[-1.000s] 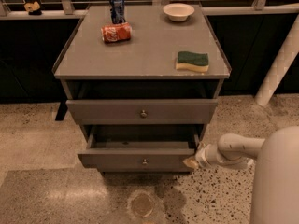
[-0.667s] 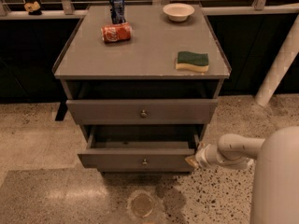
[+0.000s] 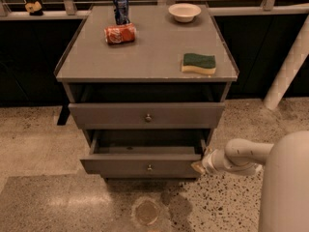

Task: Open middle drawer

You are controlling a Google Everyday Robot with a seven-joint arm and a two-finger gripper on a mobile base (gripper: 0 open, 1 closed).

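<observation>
The middle drawer point(image 3: 116, 166) is standing pulled out from the cabinet point(image 3: 154, 52). The gripper point(image 3: 199, 166) is sitting at its right front corner; whether it is grasping cannot be told.

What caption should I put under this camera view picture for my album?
Gripper at the right front corner of the pulled-out middle drawer.

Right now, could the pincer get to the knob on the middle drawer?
Probably yes. The pincer is beside the right front corner of the middle drawer, which stands pulled out. The knob at the centre of its front faces open floor, with nothing standing before it.
</observation>
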